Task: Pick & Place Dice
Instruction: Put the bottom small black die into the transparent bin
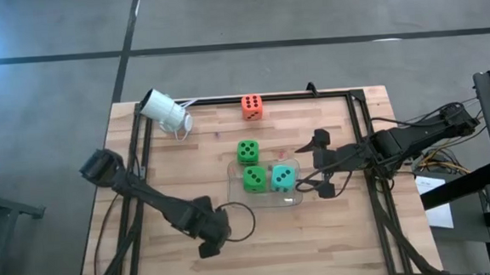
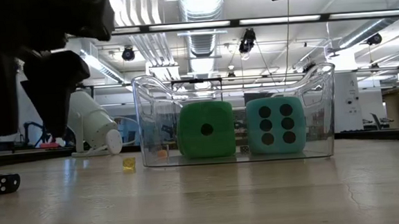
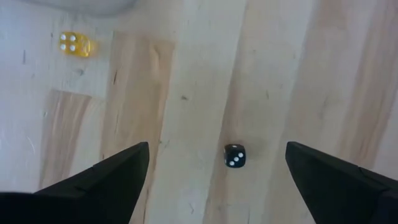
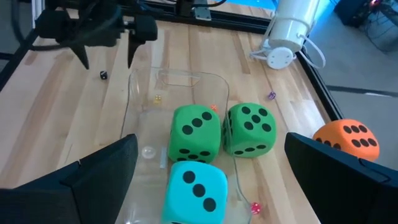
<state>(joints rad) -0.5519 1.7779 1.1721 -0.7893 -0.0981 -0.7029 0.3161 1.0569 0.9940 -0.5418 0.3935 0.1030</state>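
Note:
A clear container stands mid-table and holds a green die and a teal die. A second green die rests on the wood just beyond it, and an orange die sits by the far edge. My left gripper is open near the front edge, pointing down. A tiny black die lies on the table between its fingers, untouched. My right gripper waits open just right of the container, above the table.
A white cylindrical camera lies at the far left corner. A tiny yellow die lies on the wood near the container. Other tiny dice are scattered around. A black frame borders the table.

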